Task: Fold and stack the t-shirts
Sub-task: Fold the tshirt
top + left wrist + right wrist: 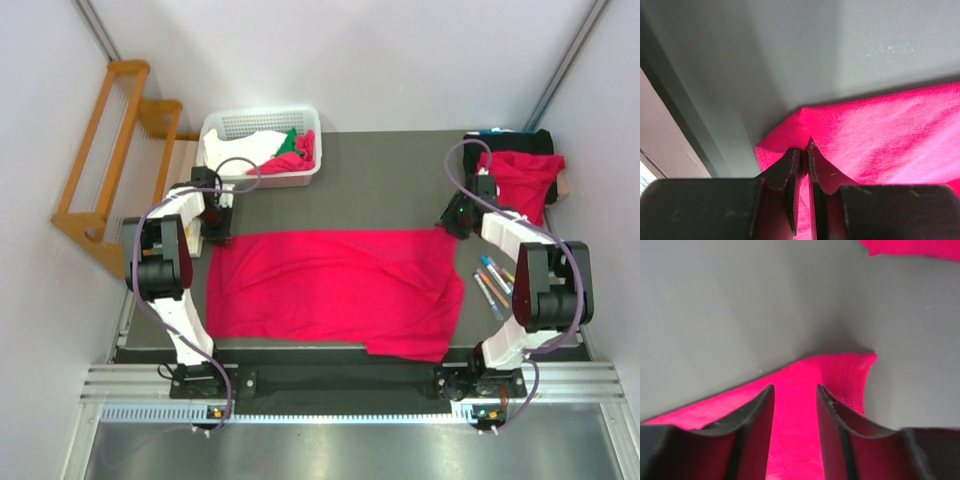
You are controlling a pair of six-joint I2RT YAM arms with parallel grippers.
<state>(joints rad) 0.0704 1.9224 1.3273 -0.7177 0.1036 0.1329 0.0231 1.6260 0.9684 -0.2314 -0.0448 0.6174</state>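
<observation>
The top camera is gazing down from above; both wrist cameras are closely sharing its spread crimson cloth t-shirt (pixel 330 285).

We see white walls (pixel 350 60) around a dark grey tabletop (pixel 385 185). A wooden rack (pixel 128 69) stands on the left, by the wall.

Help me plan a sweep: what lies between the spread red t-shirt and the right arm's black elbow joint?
A few coloured marker pens lie there, beside the t-shirt and the elbow joint. Only the top view shows them.
</observation>
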